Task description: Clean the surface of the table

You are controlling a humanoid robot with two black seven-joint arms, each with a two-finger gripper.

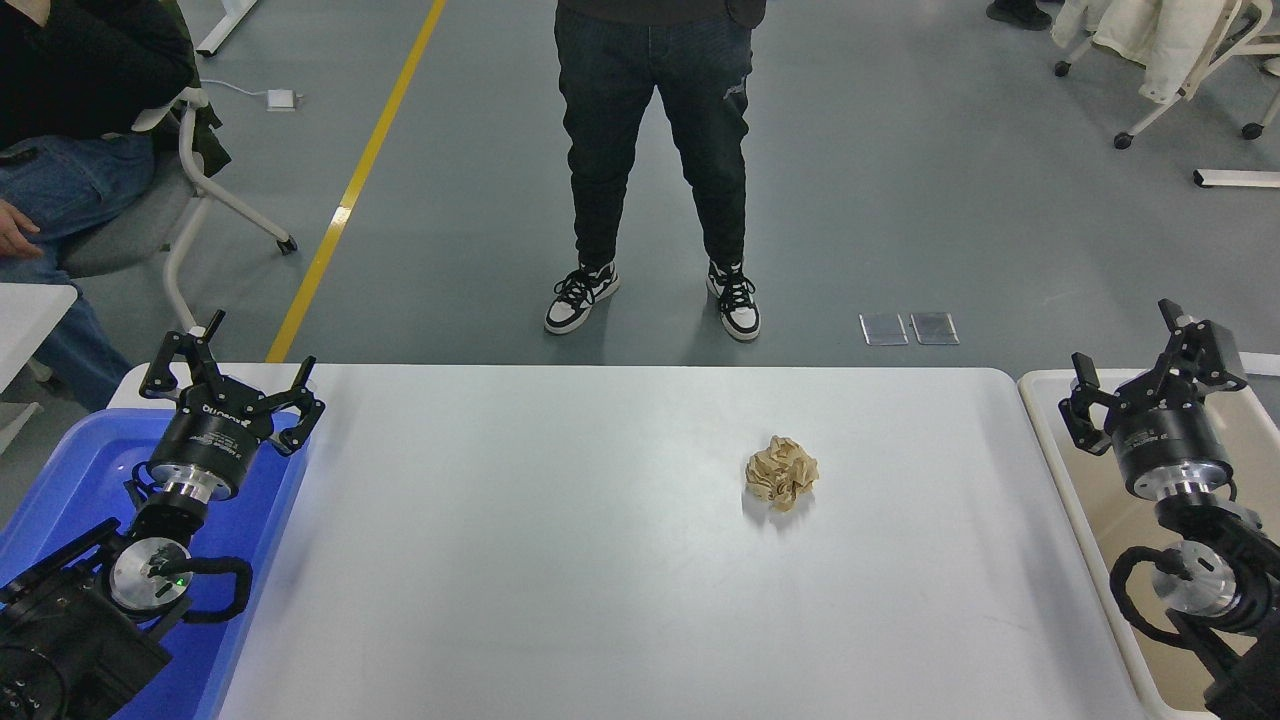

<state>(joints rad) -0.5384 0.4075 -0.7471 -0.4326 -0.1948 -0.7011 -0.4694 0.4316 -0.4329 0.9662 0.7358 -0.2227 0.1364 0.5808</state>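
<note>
The white table surface (560, 560) fills the middle of the head view. A crumpled tan paper ball (781, 472) lies on it, right of centre. My right gripper (1150, 380) is open and empty, over the beige tub at the table's right end, well to the right of the ball. My left gripper (232, 370) is open and empty, parked over the blue tub at the lower left.
A blue plastic tub (60, 480) stands at the table's left end and a beige tub (1110, 520) at its right end. A person (650, 150) stands beyond the far edge. Another person (60, 130) sits on a chair at upper left.
</note>
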